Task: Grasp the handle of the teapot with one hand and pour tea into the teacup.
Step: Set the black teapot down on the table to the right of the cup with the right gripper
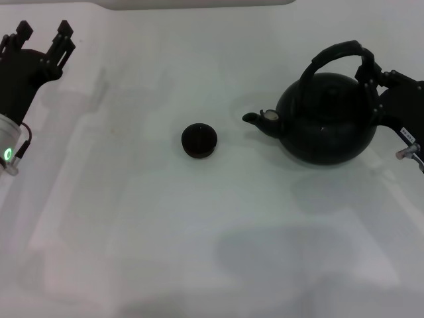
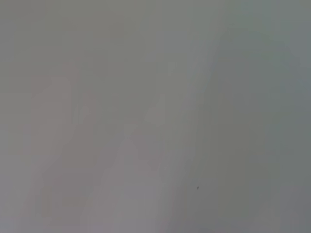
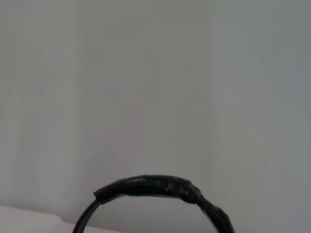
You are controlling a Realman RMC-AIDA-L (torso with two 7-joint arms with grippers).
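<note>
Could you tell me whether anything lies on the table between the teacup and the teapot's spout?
Nothing does. In the head view, the stretch of white table between the teacup and the spout of the teapot is bare.

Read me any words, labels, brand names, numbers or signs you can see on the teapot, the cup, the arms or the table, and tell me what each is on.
None can be read.
The right arm carries a small white tag beside the right gripper near the handle: print too small to read.
The teapot, the teacup, the left gripper and the table show no writing.
The left arm's green light is no sign.
</note>
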